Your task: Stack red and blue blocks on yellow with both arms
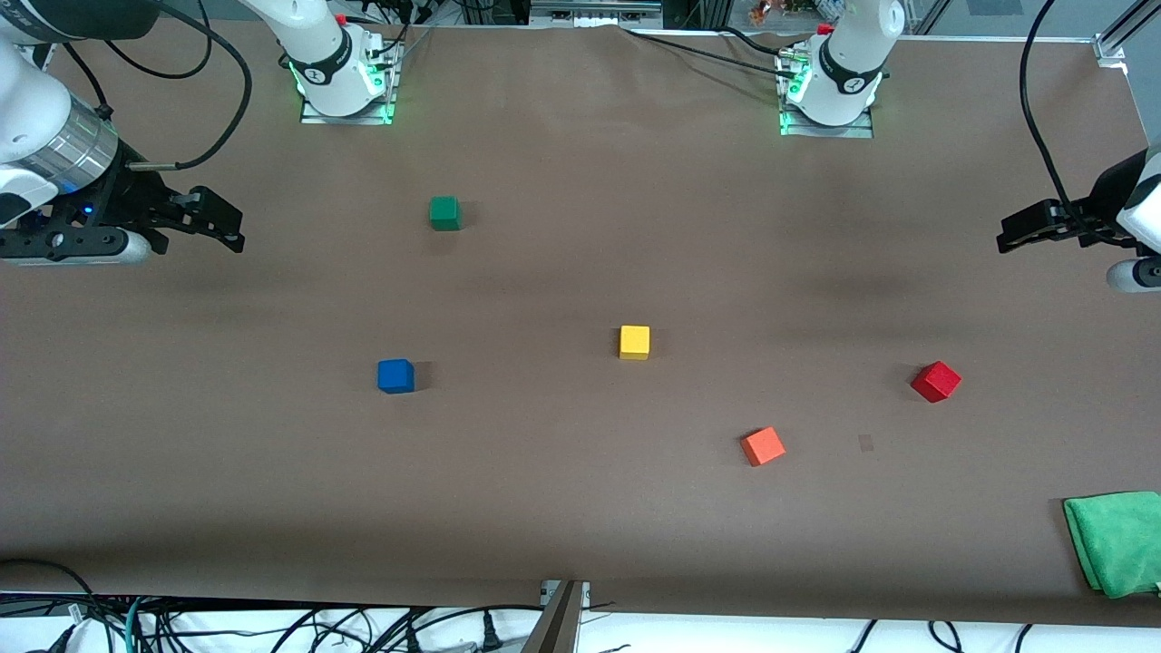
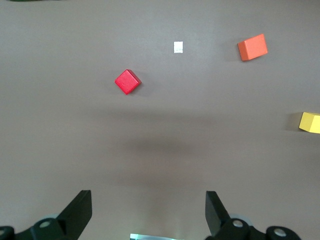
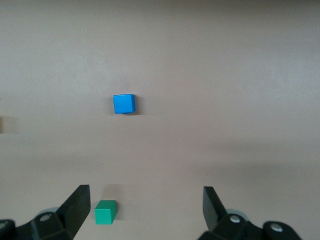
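Observation:
The yellow cube (image 1: 634,342) sits near the middle of the table and shows at the edge of the left wrist view (image 2: 310,122). The blue cube (image 1: 395,375) lies toward the right arm's end and also shows in the right wrist view (image 3: 124,104). The red cube (image 1: 936,381) lies toward the left arm's end, turned at an angle, and also shows in the left wrist view (image 2: 127,81). My right gripper (image 1: 227,227) (image 3: 146,190) is open and empty, up over the right arm's end of the table. My left gripper (image 1: 1014,231) (image 2: 148,195) is open and empty, up over the left arm's end.
An orange cube (image 1: 763,446) (image 2: 252,47) lies nearer the front camera, between the yellow and red cubes. A green cube (image 1: 444,213) (image 3: 105,212) lies farther from the camera than the blue cube. A folded green cloth (image 1: 1116,542) lies at the near corner of the left arm's end.

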Tool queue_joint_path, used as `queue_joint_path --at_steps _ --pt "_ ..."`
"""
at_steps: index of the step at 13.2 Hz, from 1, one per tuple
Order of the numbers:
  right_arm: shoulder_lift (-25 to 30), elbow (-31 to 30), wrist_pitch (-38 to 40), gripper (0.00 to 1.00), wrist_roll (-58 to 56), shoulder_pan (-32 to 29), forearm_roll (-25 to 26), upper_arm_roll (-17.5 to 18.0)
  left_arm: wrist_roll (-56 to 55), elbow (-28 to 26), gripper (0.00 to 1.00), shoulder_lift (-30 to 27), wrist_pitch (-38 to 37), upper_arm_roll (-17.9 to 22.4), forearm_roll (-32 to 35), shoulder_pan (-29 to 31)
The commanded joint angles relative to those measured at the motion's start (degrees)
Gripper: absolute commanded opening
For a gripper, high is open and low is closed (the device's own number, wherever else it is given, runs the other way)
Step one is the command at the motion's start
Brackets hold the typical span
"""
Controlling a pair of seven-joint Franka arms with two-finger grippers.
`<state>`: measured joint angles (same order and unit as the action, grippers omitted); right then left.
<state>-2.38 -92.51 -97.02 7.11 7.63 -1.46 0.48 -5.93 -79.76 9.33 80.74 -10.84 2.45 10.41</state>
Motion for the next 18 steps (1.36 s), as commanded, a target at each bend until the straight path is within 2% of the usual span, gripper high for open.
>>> queue_joint_path --at_steps 1,6,9,11,13,15,18 --pt "-0.2 1.1 0.4 0.99 0.9 -0.1 0.1 0.3 0.2 2.0 1.00 1.0 -0.5 -0.1 1.2 -0.2" --pt "-0.2 1.1 0.3 0.99 1.0 0.0 0.5 0.3 0.6 2.1 1.00 3.2 -0.8 0.1 1.5 0.4" --pt "-1.0 1.2 -1.8 0.99 -0.1 0.0 0.1 0.3 8.4 0.1 1.00 8.2 0.8 0.1 1.4 3.8" --pt "-1.3 1.5 -2.4 0.99 0.2 0.1 -0.3 0.3 13.2 -0.3 1.00 13.3 5.4 0.1 1.4 6.1" --pt "-2.3 1.2 -2.6 0.99 0.1 0.0 -1.2 0.2 17.8 -3.5 1.00 16.9 12.0 0.1 1.4 7.3" --pt "-8.0 2.0 -3.3 0.99 -0.1 0.4 0.0 0.3 22.3 -10.8 1.00 17.5 22.4 0.1 1.9 7.3" --pt "-15.1 2.0 -5.0 0.99 0.0 1.3 -0.6 0.4 32.1 -20.1 1.00 17.4 37.7 -0.3 9.0 7.2"
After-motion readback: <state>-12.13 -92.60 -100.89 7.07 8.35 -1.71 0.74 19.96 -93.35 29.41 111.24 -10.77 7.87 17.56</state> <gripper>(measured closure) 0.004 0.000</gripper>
